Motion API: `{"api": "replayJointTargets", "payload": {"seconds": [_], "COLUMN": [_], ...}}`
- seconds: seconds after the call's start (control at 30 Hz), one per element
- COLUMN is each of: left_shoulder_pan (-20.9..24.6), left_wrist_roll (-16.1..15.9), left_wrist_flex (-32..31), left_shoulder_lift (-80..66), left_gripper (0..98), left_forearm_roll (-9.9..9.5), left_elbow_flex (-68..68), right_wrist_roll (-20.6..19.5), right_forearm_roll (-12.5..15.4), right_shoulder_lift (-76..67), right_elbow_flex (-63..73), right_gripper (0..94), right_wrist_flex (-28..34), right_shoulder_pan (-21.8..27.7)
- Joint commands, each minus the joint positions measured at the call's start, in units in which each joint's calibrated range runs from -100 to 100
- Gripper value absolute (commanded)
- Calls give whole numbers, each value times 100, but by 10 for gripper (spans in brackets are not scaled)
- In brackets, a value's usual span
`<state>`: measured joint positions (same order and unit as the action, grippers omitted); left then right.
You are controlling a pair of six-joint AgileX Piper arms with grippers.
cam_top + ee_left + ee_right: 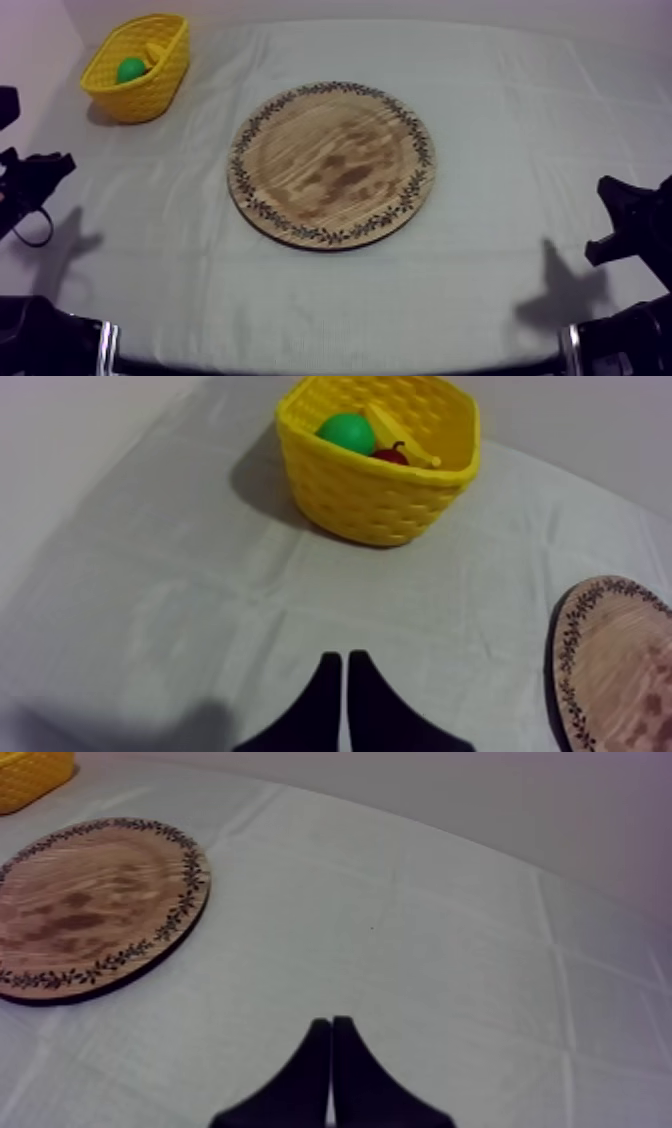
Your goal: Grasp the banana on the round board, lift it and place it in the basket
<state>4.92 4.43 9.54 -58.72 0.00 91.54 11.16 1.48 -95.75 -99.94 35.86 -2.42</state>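
Observation:
The banana [402, 436] lies inside the yellow basket [140, 66] at the table's far left, next to a green pear [347, 432] and a small red fruit [391, 456]. In the top view the banana [155, 53] and the pear [131, 70] show over the basket's rim. The round wooden board [332, 164] with the patterned rim lies bare in the middle. My left gripper [345, 676] is shut on nothing, low at the left side [60, 165], well short of the basket [380, 471]. My right gripper [331, 1042] is shut on nothing, low at the right [603, 185], away from the board [90, 902].
The grey-white cloth [500, 100] covers the table. The board's edge [610, 666] shows at the right of the left wrist view. A corner of the basket [30, 774] shows beyond the board in the right wrist view.

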Motion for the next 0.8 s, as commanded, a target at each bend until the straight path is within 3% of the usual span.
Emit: {"api": "replayJointTargets", "payload": {"seconds": [0.0, 0.1, 0.5, 0.77], "left_shoulder_pan": [8, 1, -160, -210], "left_wrist_roll": [34, 113, 347, 284], "left_wrist_flex": [18, 130, 1608, 2197], "left_shoulder_lift": [-742, -1350, -3276, -3993], "left_gripper": [0, 0, 0, 0], "left_forearm_roll": [31, 24, -355, -389], "left_elbow_flex": [299, 617, 826, 812], "right_wrist_roll": [1, 0, 4, 5], "right_forearm_roll": [1, 1, 1, 1], "right_shoulder_lift": [0, 0, 0, 0], "right_elbow_flex": [5, 5, 5, 5], "right_gripper": [3, 3, 3, 3], "right_wrist_flex": [11, 11, 11, 11], "right_shoulder_pan": [-3, -3, -3, -3]}}
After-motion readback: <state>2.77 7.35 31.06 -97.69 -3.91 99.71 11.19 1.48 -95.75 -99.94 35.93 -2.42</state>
